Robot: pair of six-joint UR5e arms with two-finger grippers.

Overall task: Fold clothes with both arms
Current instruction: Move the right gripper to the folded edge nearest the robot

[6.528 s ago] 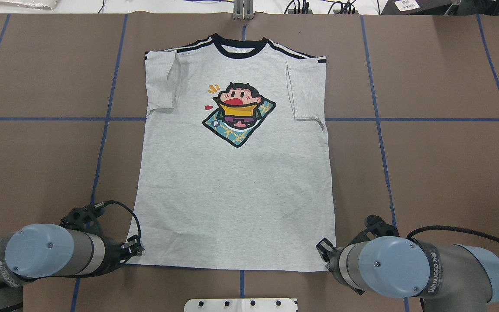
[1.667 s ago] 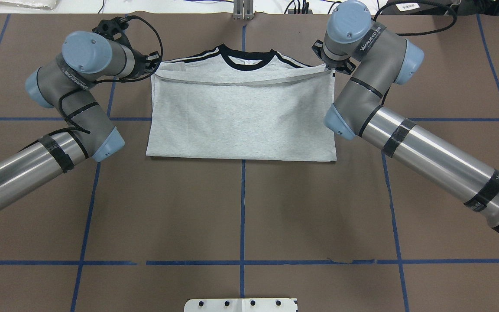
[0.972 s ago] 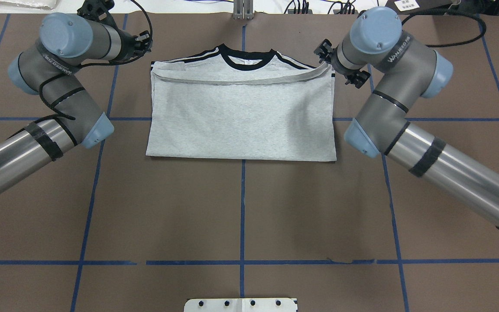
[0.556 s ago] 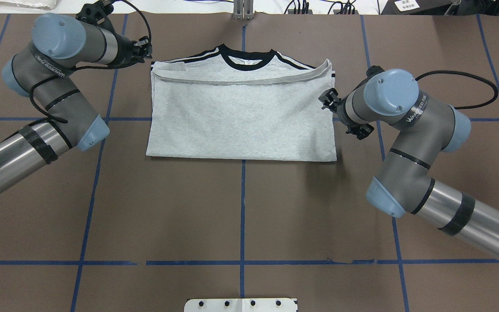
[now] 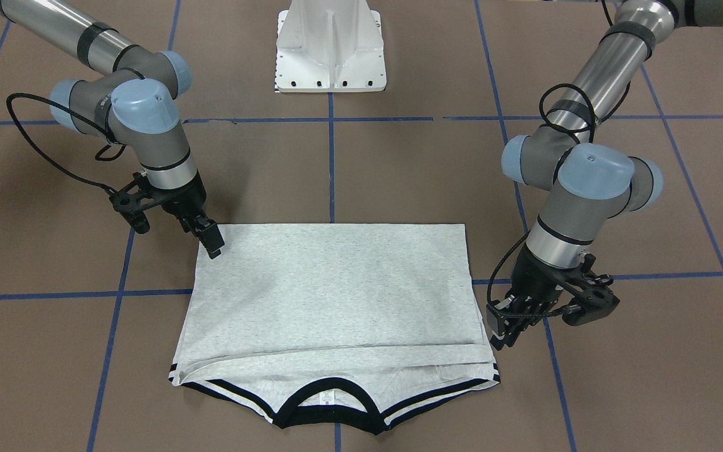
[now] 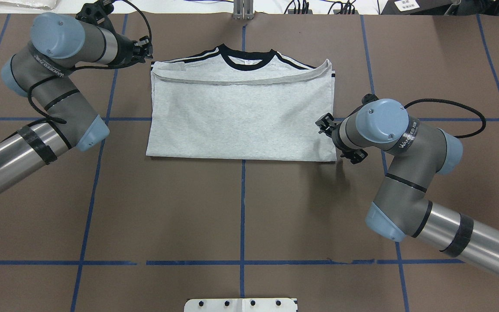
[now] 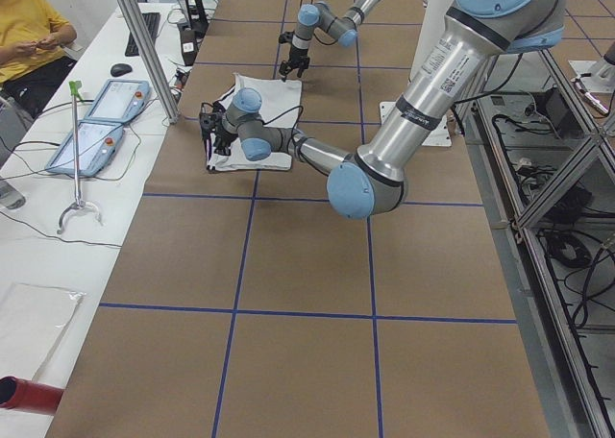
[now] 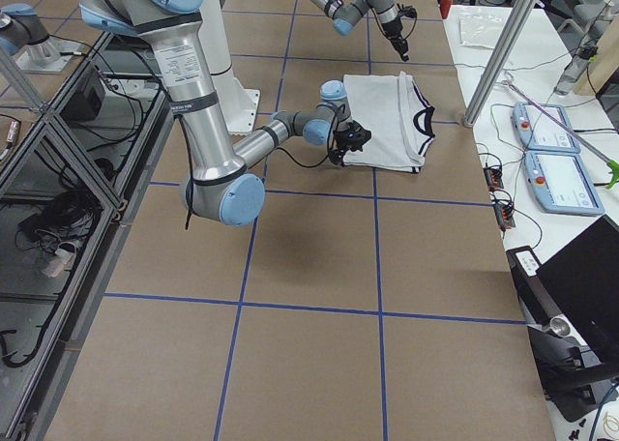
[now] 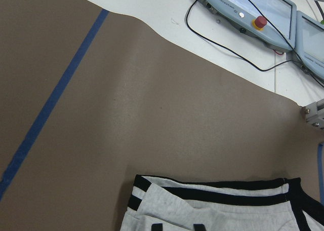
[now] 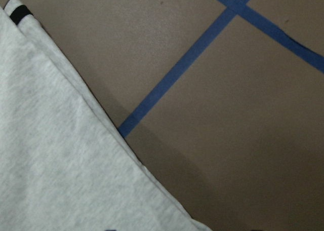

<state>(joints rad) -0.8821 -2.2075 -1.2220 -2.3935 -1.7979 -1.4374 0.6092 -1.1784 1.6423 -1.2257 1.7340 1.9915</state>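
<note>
The grey T-shirt [image 6: 241, 117] lies folded in half on the brown table, its hem laid up near the black neckband [image 6: 247, 60]. The cartoon print is hidden inside the fold. It does not show in the front view [image 5: 330, 295]. My left gripper [image 6: 145, 47] hangs open and empty just off the shirt's far left corner, beside the striped shoulder [image 9: 212, 188]. In the front view the left gripper [image 5: 504, 331] sits low by the shirt's edge. My right gripper [image 6: 324, 123] is open and empty at the shirt's right edge, near the fold's corner [image 5: 209, 238].
The white pedestal base [image 5: 330, 44] stands at the robot's side of the table. Blue tape lines [image 6: 241, 203] grid the brown surface. Teach pendants [image 9: 243, 13] and cables lie on the white bench beyond the far edge. A metal post [image 6: 243, 11] stands behind the collar.
Both grippers carried the hem up to the shoulders and let it go. Since then my right gripper has moved back along the shirt's right edge toward the fold. The left has barely moved.
</note>
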